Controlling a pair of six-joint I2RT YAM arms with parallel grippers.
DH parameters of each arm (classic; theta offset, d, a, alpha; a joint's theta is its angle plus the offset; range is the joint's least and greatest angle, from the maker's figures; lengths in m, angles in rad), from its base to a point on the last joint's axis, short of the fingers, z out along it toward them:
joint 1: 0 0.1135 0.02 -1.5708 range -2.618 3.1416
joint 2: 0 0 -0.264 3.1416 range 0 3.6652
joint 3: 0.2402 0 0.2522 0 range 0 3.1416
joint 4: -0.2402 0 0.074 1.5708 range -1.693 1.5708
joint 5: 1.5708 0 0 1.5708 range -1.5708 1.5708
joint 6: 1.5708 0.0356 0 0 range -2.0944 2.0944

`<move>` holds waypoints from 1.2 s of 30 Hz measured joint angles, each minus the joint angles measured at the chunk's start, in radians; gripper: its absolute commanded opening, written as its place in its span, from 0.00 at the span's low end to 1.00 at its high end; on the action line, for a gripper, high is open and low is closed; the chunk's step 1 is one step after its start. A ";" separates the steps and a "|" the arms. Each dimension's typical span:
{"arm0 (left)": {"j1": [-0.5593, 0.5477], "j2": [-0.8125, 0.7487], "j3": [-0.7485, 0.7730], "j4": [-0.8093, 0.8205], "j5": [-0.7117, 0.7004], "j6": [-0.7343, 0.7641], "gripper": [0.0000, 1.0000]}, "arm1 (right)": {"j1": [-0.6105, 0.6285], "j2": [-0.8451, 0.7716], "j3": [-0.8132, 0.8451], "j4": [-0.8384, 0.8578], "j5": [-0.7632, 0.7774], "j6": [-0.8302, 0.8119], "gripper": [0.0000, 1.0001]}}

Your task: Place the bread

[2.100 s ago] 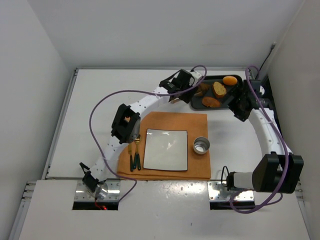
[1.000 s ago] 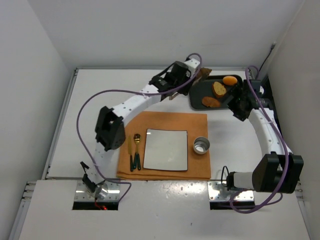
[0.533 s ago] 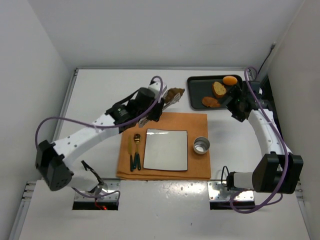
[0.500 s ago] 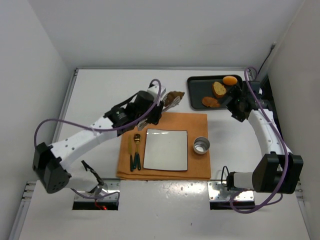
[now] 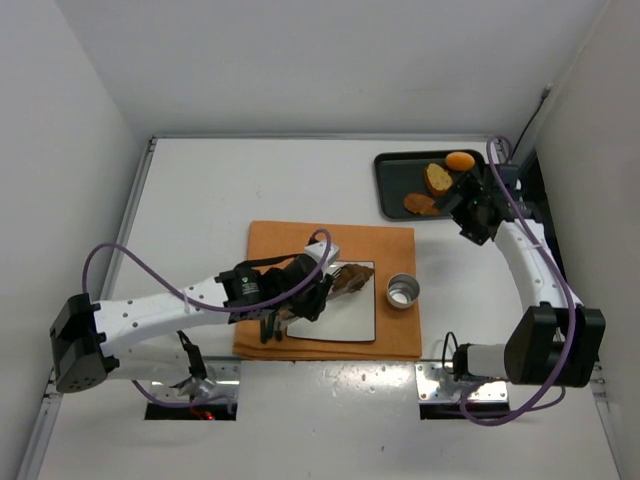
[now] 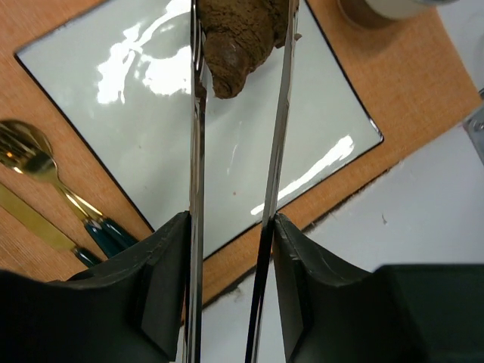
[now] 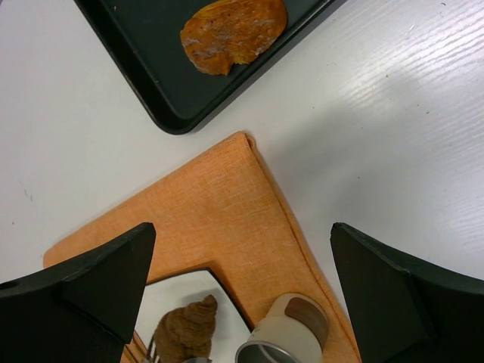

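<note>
The bread (image 5: 352, 278) is a dark brown croissant pinched between the tips of metal tongs (image 6: 281, 113). It hangs just over the far right part of the white square plate (image 5: 345, 318). My left gripper (image 5: 306, 297) is shut on the tongs. In the left wrist view (image 6: 231, 227) the bread (image 6: 240, 41) sits at the top edge over the plate (image 6: 302, 128). My right gripper (image 5: 468, 208) is open and empty beside the black tray (image 5: 393, 190). The right wrist view (image 7: 242, 234) shows the bread (image 7: 185, 329) from afar.
The plate lies on an orange placemat (image 5: 390, 245) with a small metal cup (image 5: 402, 291) to its right and a gold spoon (image 6: 30, 147) and fork to its left. The tray holds two toasted slices (image 5: 422, 204) and an orange fruit (image 5: 460, 160).
My left arm has swung from the tray at the far right back toward me, carrying the bread in the tongs to above the plate. The right arm has hardly moved.
</note>
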 measured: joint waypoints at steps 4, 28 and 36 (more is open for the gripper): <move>-0.038 -0.008 -0.025 -0.029 -0.019 -0.050 0.21 | 0.002 0.007 -0.001 0.002 -0.005 0.000 1.00; -0.081 0.013 0.026 -0.159 -0.049 -0.131 0.74 | 0.003 0.049 -0.011 0.035 -0.028 0.000 1.00; -0.064 0.006 0.193 -0.193 -0.106 -0.111 0.71 | 0.003 0.055 -0.011 0.047 -0.040 0.000 1.00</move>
